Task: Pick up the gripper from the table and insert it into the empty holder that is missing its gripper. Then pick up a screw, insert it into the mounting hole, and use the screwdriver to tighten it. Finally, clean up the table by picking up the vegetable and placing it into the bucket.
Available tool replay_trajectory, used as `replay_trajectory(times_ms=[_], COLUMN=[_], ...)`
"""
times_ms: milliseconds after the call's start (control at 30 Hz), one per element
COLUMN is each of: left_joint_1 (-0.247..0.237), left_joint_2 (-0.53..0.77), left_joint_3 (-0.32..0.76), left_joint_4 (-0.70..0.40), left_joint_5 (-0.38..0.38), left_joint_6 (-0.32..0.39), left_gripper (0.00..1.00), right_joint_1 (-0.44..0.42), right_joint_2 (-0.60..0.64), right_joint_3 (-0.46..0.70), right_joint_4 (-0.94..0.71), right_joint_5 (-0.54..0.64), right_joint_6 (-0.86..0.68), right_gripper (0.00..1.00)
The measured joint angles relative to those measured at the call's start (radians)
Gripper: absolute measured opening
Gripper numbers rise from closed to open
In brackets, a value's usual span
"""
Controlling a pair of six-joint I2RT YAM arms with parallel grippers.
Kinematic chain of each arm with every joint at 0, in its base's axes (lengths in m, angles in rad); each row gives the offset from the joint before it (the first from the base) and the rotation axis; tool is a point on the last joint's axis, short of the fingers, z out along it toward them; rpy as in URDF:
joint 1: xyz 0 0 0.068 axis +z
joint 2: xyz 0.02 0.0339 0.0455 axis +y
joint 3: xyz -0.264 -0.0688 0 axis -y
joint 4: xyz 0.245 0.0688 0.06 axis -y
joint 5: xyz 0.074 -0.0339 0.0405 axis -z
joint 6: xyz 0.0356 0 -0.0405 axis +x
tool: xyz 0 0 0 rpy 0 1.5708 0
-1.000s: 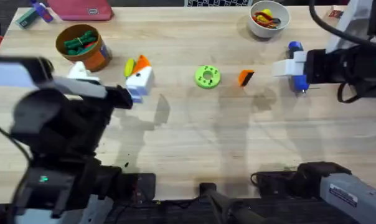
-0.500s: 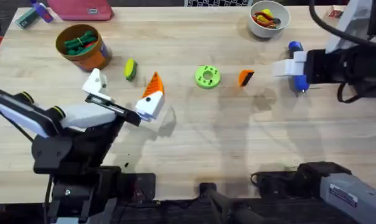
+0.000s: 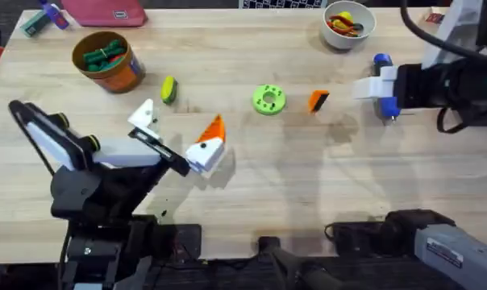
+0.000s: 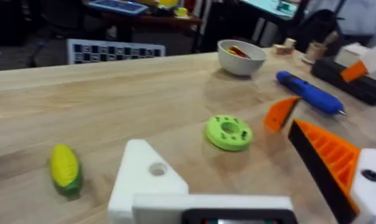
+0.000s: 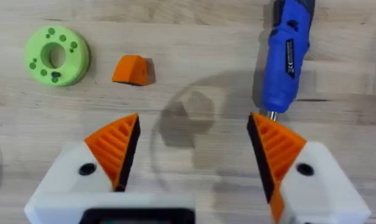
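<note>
Swinging rightward toward frame centre since a second ago, the left gripper (image 3: 175, 137), spread empty with its bare holder (image 3: 143, 118), nears the loose gripper (image 3: 318, 101).

No readable text, brand, number or sign anywhere. Small dark label on the blue screwdriver (image 5: 286, 55) body, print too fine to read. White sticker on the right arm base, at 5 o'clock in the overhead view, also illegible.

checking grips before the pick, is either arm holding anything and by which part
Nothing is held. The right gripper is open above bare table; the left gripper is empty, with one orange finger.
</note>
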Motion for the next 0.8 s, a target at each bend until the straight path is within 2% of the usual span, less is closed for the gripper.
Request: replay_trajectory(times_ms=[67, 300, 433, 567, 800], left_joint_1=[0.0, 0.0, 0.0, 0.0, 0.0], left_joint_2=[0.0, 0.0, 0.0, 0.0, 0.0], left_joint_3=[0.0, 0.007, 0.007, 0.007, 0.007], left_joint_4=[-0.004, -0.045, -0.06, -0.069, -0.072], left_joint_5=[0.058, 0.367, 0.481, 0.545, 0.571], left_joint_6=[0.012, 0.181, 0.222, 0.238, 0.245], left_gripper=[0.985, 0.986, 0.986, 0.986, 0.986], right_joint_1=[0.0, 0.0, 0.0, 0.0, 0.0], right_joint_2=[0.0, 0.0, 0.0, 0.0, 0.0], right_joint_3=[0.0, 0.0, 0.0, 0.0, 0.0], right_joint_4=[0.0, 0.0, 0.0, 0.0, 0.0], right_joint_5=[0.0, 0.0, 0.0, 0.0, 0.0], right_joint_6=[0.0, 0.0, 0.0, 0.0, 0.0], right_gripper=[0.994, 0.994, 0.994, 0.994, 0.993])
